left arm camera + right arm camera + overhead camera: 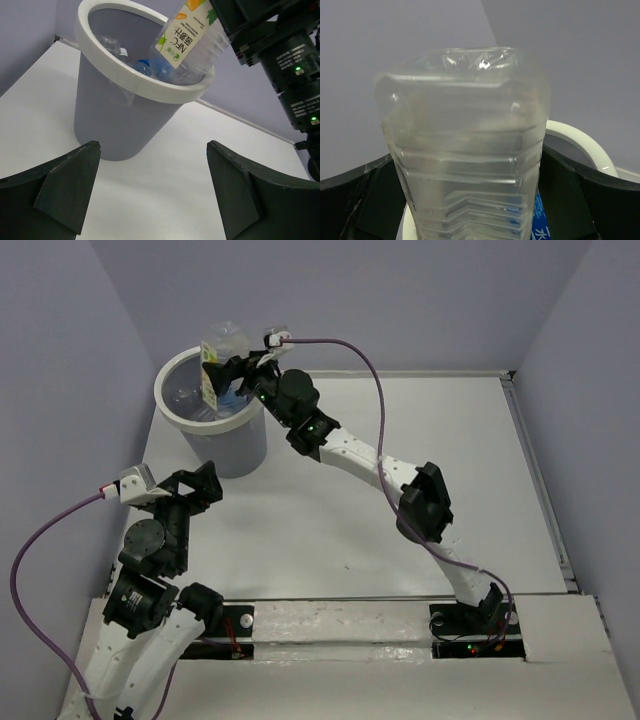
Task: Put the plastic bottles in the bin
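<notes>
The white-rimmed bin stands at the far left of the table. A wide clear bottle with a yellow-orange label stands neck-down over it, its lower end inside the rim. My right gripper is at the bin's right side, jaws wide on either side of that bottle. A blue-labelled bottle and a clear one lie inside the bin. My left gripper is open and empty near the front left, pointing at the bin's grey wall.
Purple walls close in the table at the back and on both sides. The right arm stretches diagonally across the middle of the table. A purple cable loops above it.
</notes>
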Robot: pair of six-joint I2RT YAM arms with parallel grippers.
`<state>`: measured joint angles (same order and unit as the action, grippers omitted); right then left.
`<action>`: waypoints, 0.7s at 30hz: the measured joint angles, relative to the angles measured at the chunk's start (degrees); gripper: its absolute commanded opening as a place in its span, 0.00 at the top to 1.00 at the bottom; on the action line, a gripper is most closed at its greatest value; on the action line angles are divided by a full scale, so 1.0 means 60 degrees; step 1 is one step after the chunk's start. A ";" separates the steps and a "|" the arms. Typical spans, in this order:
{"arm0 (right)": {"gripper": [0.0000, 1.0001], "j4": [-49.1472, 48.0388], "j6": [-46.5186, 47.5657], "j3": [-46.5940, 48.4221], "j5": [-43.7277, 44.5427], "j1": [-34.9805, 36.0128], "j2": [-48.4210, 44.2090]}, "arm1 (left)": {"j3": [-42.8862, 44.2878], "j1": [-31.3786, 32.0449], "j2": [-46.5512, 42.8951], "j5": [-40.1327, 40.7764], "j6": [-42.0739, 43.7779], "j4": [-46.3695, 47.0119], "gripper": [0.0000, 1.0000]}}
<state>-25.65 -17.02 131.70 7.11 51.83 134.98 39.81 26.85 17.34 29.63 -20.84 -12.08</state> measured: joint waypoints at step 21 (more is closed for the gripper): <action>0.00 0.2408 0.0918 0.0998 -0.0270 0.0000 -0.0226 | 0.0000 -0.0106 0.0270 0.0135 0.0007 -0.0025 0.04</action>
<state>-11.20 -11.51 137.69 5.50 51.83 133.62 39.81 26.22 18.96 30.44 -20.80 -12.23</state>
